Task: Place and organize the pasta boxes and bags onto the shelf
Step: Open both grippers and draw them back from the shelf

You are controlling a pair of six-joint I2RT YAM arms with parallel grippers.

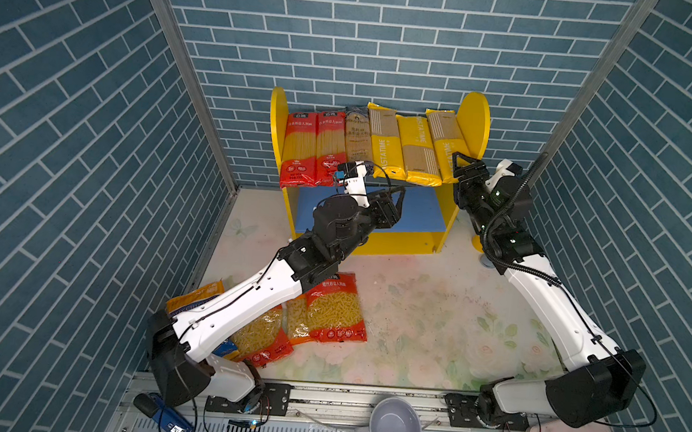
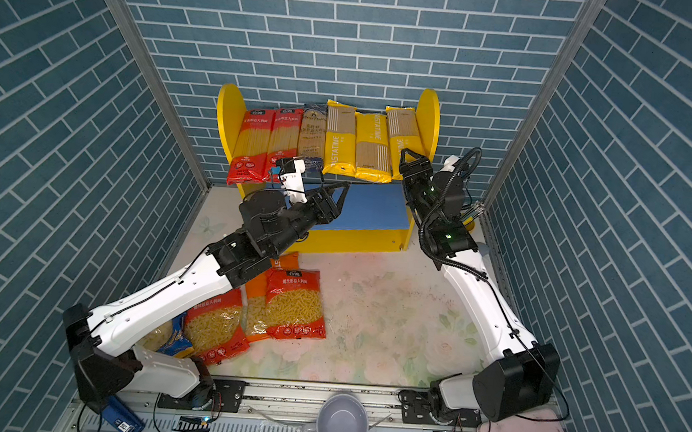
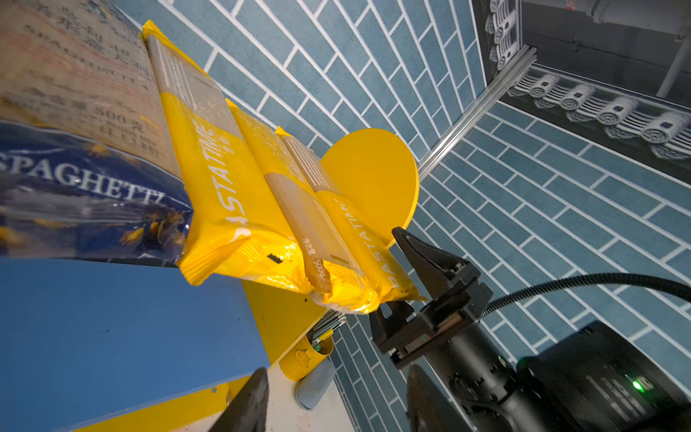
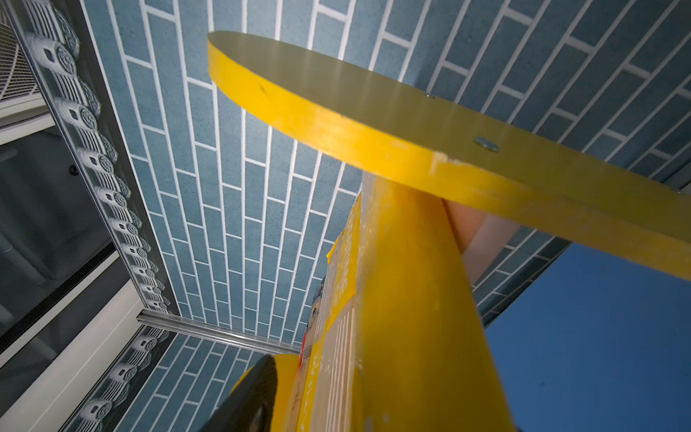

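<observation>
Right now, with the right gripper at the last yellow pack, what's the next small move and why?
Probably back the right gripper straight off: its jaws look open around the near end of the outermost yellow pack, which already lies on the shelf beside the others.

The dark-blue spaghetti pack [image 3: 86, 209] carries "SPAGHETTI" in white capitals across its blue band, and above that, on its pale panel, "500" beside Chinese characters too blurred to read. The yellow spaghetti pack next to it [image 3: 224, 194] reads "STATIME" along its length; in both top views the yellow pack [image 1: 382, 153] shows the same lettering as "ASTATIME". Another yellow pack [image 3: 321, 262] bears "500g" near its end.
</observation>
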